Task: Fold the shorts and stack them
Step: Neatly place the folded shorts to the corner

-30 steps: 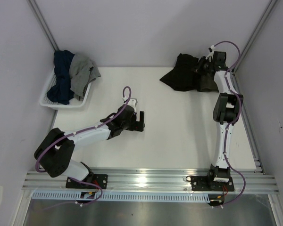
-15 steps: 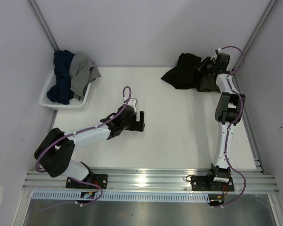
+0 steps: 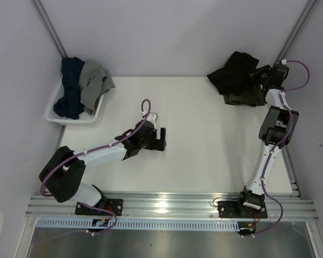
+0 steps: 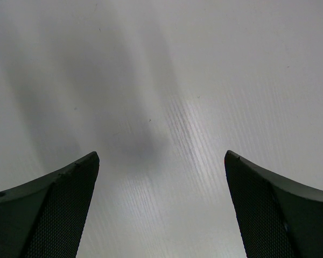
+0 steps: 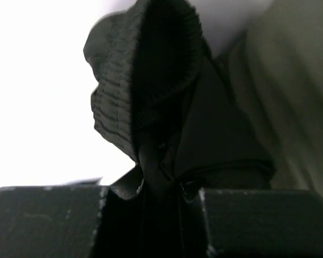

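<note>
pinching black shorts (image 5: 145,70) in right tool (image 5: 151,196); left tool (image 4: 161,180) spread wide.

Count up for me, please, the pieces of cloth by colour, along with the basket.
Black shorts: 1
Olive-green shorts: 1
Navy cloth: 1
Grey cloth: 1
White basket: 1
Total: 5

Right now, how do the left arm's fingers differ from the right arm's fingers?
The left arm's fingers stand wide apart and hold nothing; the right arm's fingers pinch the black cloth shorts. The left ones hang near the white table middle; the right ones sit at its far right corner. Both are black.
</note>
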Action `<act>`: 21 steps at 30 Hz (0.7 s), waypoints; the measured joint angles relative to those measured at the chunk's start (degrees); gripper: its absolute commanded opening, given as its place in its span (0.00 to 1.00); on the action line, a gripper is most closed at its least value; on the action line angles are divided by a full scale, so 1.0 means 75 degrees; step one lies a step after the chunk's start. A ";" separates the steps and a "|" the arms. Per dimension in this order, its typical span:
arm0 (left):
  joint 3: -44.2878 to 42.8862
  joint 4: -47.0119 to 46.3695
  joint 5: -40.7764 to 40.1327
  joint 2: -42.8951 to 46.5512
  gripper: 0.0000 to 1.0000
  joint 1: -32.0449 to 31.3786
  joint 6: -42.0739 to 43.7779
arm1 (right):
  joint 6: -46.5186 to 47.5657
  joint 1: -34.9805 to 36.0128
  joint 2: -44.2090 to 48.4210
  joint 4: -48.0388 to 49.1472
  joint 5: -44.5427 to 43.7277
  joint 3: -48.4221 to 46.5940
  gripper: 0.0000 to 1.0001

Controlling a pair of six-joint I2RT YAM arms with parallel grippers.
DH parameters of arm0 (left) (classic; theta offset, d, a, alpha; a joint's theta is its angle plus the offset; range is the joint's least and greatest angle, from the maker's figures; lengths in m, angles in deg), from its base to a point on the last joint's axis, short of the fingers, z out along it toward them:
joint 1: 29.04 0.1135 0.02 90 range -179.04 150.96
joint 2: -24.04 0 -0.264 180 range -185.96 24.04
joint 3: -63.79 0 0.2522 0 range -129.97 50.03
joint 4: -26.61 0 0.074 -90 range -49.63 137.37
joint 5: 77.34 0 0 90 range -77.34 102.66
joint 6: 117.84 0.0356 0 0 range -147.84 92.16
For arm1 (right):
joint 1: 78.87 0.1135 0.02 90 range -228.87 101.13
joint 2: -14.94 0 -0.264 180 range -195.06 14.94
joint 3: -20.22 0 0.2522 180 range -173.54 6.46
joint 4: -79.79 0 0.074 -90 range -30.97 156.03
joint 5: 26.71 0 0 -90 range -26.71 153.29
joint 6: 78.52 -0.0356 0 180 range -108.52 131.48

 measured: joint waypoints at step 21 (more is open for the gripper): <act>0.0000 0.0087 -0.0032 0.0006 0.99 -0.0087 0.0006 | -0.3107 0.0230 0.1909 0.6117 -0.3477 0.7038 0.00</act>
